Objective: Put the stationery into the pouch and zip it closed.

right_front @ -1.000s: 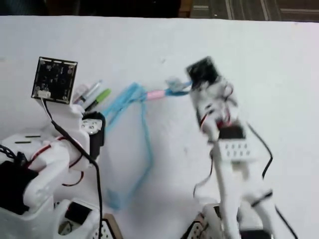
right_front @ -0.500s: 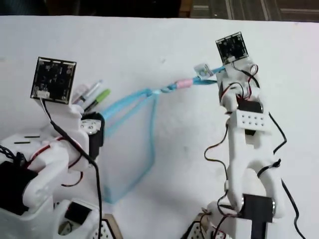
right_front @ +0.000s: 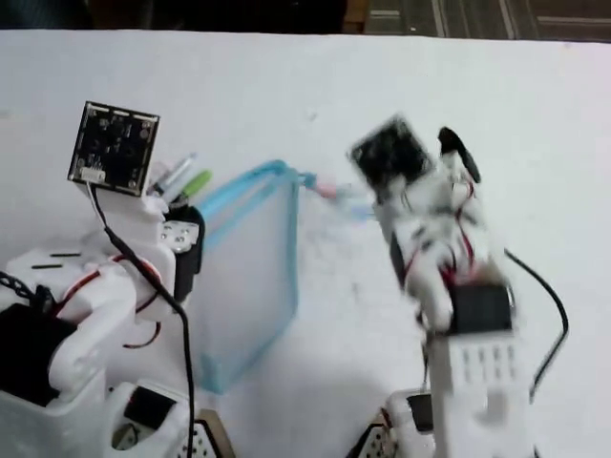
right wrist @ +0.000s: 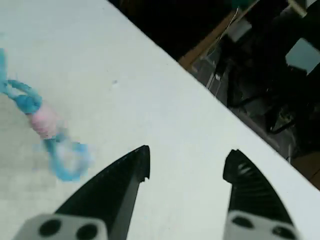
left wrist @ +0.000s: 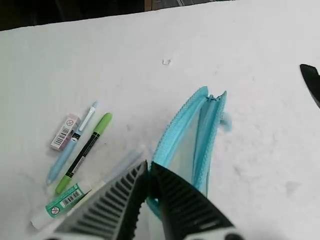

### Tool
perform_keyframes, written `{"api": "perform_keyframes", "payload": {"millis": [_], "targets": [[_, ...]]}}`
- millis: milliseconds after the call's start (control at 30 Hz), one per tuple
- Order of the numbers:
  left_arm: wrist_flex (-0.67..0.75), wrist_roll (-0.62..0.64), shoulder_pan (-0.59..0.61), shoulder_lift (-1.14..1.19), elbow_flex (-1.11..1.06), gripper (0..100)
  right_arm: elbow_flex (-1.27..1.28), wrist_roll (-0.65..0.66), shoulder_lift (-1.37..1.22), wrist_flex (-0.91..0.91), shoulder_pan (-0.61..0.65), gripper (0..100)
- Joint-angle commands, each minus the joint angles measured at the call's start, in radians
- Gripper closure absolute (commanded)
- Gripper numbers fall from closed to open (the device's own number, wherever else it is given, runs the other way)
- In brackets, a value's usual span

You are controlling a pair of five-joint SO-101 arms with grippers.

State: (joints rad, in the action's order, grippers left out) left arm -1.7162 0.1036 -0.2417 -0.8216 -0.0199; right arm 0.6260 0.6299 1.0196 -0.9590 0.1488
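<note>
High view: pouch flat on table between arms, stationery just left of it, outside. Left gripper jaws pinching pouch's left edge. Right gripper jaws spread, near zipper pull.

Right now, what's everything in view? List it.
pouch: 1, clear with blue zip, flat on the table between the arms, zip looks open
zip pull: 1, blue cord with pink bead, on the table off the pouch's end
eraser: 1, pink, beside the pen
pen: 1, light blue, beside the marker
marker: 1, green and black
clear pen: 1, by the left gripper
tube: 1, white, green label
table: 1, white
left gripper: shut on the pouch's edge
right gripper: open, over the table near the zip pull
</note>
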Motion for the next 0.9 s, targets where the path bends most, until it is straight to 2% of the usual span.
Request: {"api": "perform_keyframes", "payload": {"millis": [0,167,233,333,400,500,633,867], "targets": [[0.011,-0.003,-0.010,-0.010,0.011,98,-0.006,-0.012,0.151,-0.022,0.015,75.1],[0.009,-0.044,-0.012,-0.008,0.011,98,-0.012,-0.110,0.249,-0.064,-0.030,75.1],[-0.003,-0.051,-0.048,-0.008,0.006,98,-0.018,-0.164,0.269,-0.062,-0.039,75.1],[-0.017,-0.054,-0.125,-0.008,0.006,98,-0.075,-0.187,0.272,-0.133,0.030,75.1],[-0.020,-0.054,-0.159,-0.007,0.002,98,-0.129,-0.149,0.251,-0.208,0.113,75.1],[-0.041,-0.057,-0.193,-0.007,-0.014,96,-0.256,-0.121,0.150,-0.354,0.208,75.1],[-0.068,-0.084,-0.222,-0.008,-0.115,89,-0.517,-0.120,-0.054,-0.535,0.278,75.1],[-0.069,-0.180,-0.219,-0.010,-0.259,89,-0.970,-0.061,-0.392,-0.814,0.403,75.1]]}}
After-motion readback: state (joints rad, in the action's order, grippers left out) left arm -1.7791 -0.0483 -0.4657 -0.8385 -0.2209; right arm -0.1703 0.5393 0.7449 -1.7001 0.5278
